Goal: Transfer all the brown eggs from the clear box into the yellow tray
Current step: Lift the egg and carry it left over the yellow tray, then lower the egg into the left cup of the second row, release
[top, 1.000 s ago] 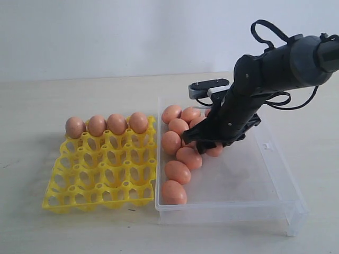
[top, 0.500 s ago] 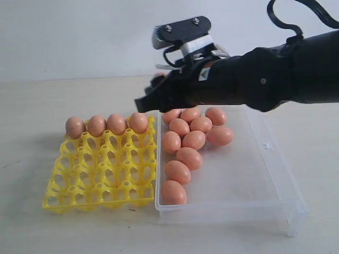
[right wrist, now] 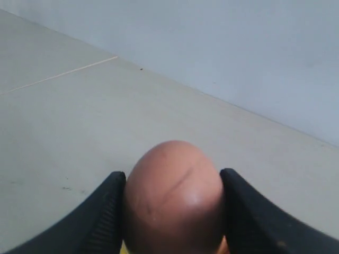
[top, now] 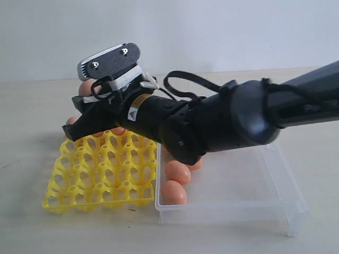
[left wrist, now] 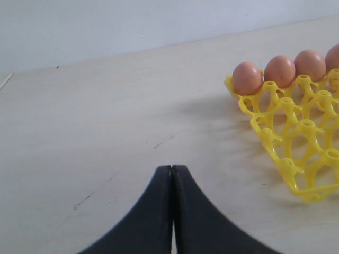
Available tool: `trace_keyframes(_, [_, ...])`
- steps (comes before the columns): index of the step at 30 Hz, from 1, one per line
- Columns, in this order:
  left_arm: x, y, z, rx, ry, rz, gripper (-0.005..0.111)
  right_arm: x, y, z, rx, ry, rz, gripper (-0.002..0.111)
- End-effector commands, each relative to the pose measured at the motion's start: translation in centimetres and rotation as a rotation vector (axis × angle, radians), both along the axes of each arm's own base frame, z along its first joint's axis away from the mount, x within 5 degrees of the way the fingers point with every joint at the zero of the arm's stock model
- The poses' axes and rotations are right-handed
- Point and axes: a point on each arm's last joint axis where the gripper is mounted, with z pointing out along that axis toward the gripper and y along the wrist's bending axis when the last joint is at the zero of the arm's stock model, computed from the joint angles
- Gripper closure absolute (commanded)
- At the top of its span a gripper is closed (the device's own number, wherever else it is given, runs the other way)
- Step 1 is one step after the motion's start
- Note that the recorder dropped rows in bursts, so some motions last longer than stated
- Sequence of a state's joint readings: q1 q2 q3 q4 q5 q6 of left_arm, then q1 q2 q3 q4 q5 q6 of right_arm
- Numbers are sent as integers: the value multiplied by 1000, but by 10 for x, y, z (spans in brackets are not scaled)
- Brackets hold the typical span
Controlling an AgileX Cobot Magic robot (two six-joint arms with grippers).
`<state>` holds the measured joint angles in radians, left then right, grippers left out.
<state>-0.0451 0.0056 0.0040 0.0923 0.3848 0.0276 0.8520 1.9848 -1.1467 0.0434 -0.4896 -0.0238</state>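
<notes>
The right hand [right wrist: 172, 180] is clamped on one brown egg [right wrist: 172, 203], held above the yellow tray [top: 100, 174]. Four brown eggs [left wrist: 279, 70] fill the tray's row nearest the counter's [left wrist: 106, 106] far edge; the cups in view in front of them stand open. The clear box [top: 238, 209] sits just beside the tray. It shows two whole eggs [top: 177, 171] along its tray-side wall, and the arm hides the rest. The left hand [left wrist: 172, 169] is pressed together, holding nothing, low over the counter.

Smooth egg [right wrist: 172, 196], glossy plastic tray [left wrist: 288, 166]
</notes>
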Motion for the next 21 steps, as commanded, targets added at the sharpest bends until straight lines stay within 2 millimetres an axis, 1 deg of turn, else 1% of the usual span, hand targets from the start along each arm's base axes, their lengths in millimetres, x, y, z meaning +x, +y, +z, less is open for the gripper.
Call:
trace_keyframes(1, [0, 0, 2, -7, -16, -4, 107, 18, 24, -13, 69, 15, 1, 108])
trace_keyframes(4, [0, 0, 2, -7, -16, -4, 107, 29, 38, -26, 60, 0, 18, 108])
trace_keyframes(11, [0, 0, 2, -7, -16, -4, 107, 45, 59, -43, 99, 27, 30, 108])
trace_keyframes(16, [0, 0, 2, -7, -16, -4, 107, 49, 64, -55, 66, 49, 31, 108])
trace_keyframes(19, [0, 0, 2, -7, -16, -4, 107, 49, 65, -65, 38, 73, 30, 108])
trace_keyframes(21, [0, 0, 2, -7, -16, -4, 107, 47, 66, -67, 26, 81, 35, 108])
